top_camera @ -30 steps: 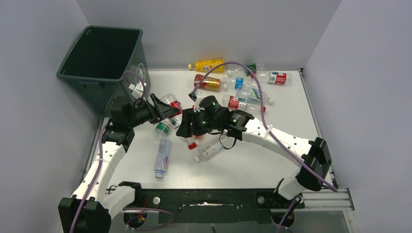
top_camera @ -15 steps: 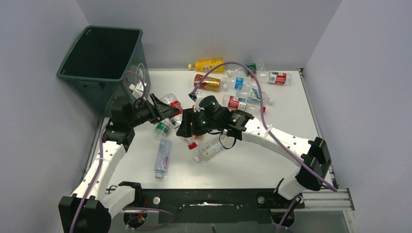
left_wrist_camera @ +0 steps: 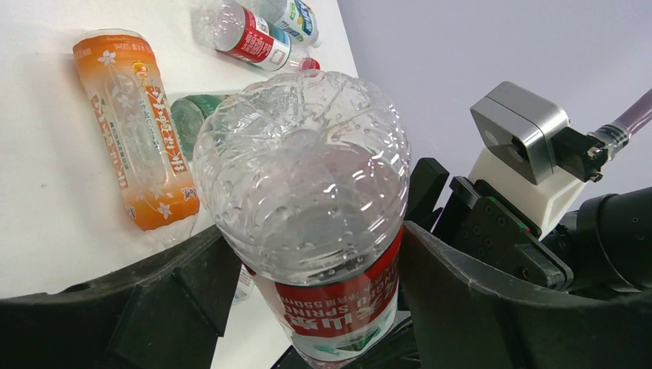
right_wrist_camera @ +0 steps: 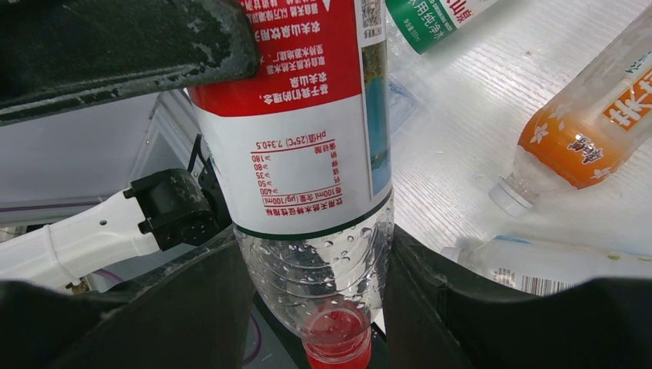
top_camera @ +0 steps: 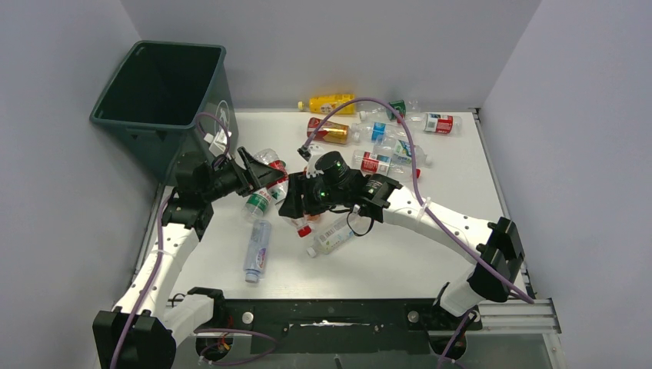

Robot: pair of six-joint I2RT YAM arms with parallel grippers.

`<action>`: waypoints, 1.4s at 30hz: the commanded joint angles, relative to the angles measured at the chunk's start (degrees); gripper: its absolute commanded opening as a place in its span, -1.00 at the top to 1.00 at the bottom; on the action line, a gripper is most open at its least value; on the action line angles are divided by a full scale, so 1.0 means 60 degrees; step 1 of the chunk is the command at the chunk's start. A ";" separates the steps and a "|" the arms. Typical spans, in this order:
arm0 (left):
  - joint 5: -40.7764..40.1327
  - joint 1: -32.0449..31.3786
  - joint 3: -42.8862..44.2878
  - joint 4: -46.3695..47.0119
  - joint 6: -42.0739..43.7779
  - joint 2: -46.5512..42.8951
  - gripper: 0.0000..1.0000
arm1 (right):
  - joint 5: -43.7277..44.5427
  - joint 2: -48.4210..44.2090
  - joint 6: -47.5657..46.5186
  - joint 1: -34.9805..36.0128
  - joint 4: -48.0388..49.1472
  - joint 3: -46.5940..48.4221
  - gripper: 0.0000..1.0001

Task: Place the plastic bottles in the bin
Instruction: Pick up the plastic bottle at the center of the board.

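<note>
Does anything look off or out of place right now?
Yes. One red-labelled bottle is caught between both claws at once: the right claw clamps it near its red cap, while the left claw flanks its base end. I can't tell if the left is actually gripping.

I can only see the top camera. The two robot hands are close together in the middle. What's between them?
Observer: One red-label bottle. The right wrist view shows the right gripper pinching it near its red cap.
Operator: Is the other hand holding it too?
Observer: No. The left wrist view shows the left gripper open around its label, clear base toward the camera.
</note>
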 commanded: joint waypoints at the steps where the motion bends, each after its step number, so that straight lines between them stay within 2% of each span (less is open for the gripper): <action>1: 0.0003 -0.0001 0.0291 0.0391 0.0106 -0.0065 -0.47 | -0.0278 -0.0331 -0.0261 0.0000 0.0541 0.0506 0.26; 13: -0.0171 -0.0084 -0.0104 0.0683 -0.0268 -0.0209 -0.48 | -0.0248 -0.0818 -0.0263 0.0058 0.1190 -0.0157 0.26; 17: -0.0472 -0.0266 -0.0123 0.0655 -0.0197 -0.0092 -0.26 | -0.0365 -0.0920 -0.0368 0.0039 0.1305 -0.0287 0.24; 19: -0.0560 -0.0353 -0.0090 0.0669 -0.0197 -0.0005 -0.07 | -0.0350 -0.1000 -0.0391 0.0042 0.1345 -0.0393 0.12; 22: -0.0621 -0.0443 0.0061 0.0618 -0.0217 0.0180 0.09 | -0.0242 -0.1180 -0.0424 0.0036 0.1414 -0.0680 0.01; 27: -0.0790 -0.0455 0.0685 0.0068 -0.0012 0.0502 0.13 | -0.0165 -0.1694 -0.0456 0.0014 0.1533 -0.1186 -0.66; 30: -0.0829 -0.0439 0.1316 -0.0316 0.0127 0.0749 0.13 | -0.0138 -0.2195 -0.0491 0.0012 0.1364 -0.1359 -0.97; 36: -0.1110 -0.0387 0.3309 -0.1502 0.0609 0.1359 0.13 | 0.0053 -0.3930 -0.0534 0.0063 0.0795 -0.1820 -0.96; 42: -0.1292 -0.0109 0.6020 -0.2351 0.0881 0.1995 0.13 | 0.0390 -0.5673 -0.0463 0.0043 0.0039 -0.2688 -0.96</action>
